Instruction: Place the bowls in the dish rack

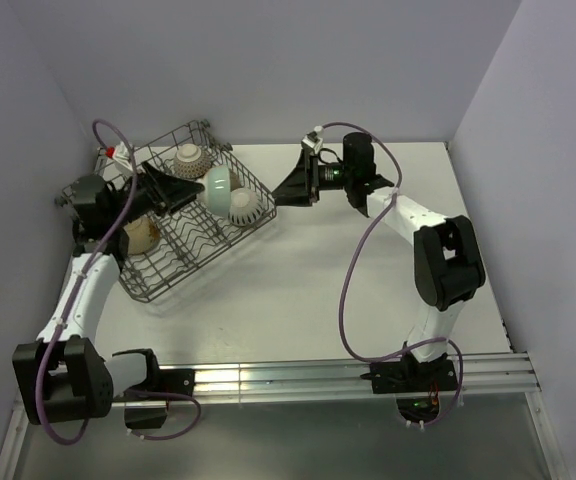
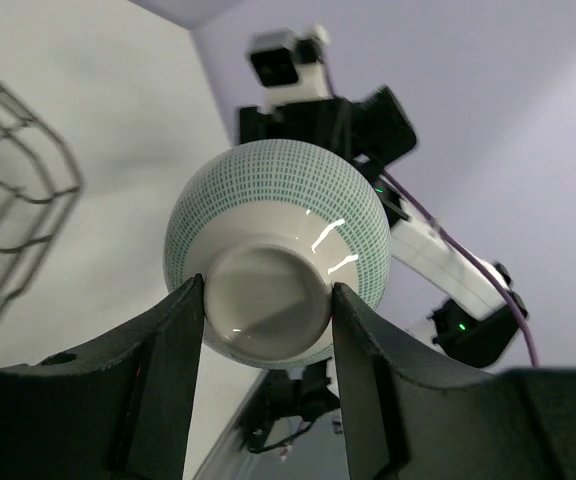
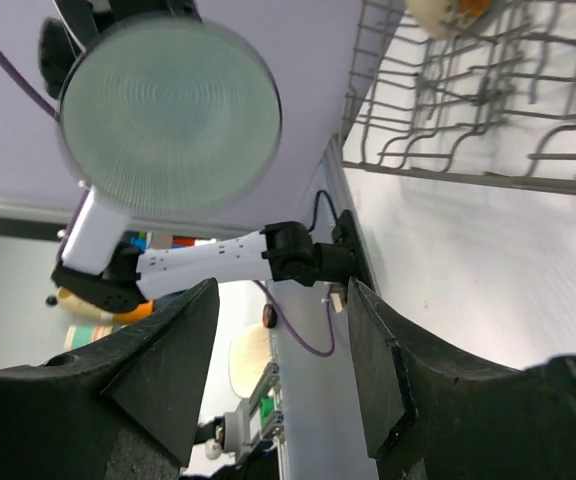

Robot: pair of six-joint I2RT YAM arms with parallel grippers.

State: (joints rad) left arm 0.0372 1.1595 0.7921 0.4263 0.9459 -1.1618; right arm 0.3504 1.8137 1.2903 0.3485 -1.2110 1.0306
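The grey wire dish rack (image 1: 158,280) stands at the left of the table. My left gripper (image 1: 183,190) is over it, shut on the foot of a pale green checked bowl (image 1: 218,185). In the left wrist view the bowl (image 2: 278,200) has its base ring pinched between the two fingers of the left gripper (image 2: 268,290). My right gripper (image 1: 283,192) hangs just right of the rack, open and empty. In the right wrist view the right gripper (image 3: 283,290) faces the bowl's inside (image 3: 168,115), and the rack (image 3: 468,100) is at the upper right.
Four other bowls sit in the rack: a patterned one (image 1: 188,157) at the back, a white one (image 1: 245,205) at the right side, a beige one (image 1: 141,237) at the left and a brown one partly hidden behind the held bowl. Purple walls close in the table on three sides.
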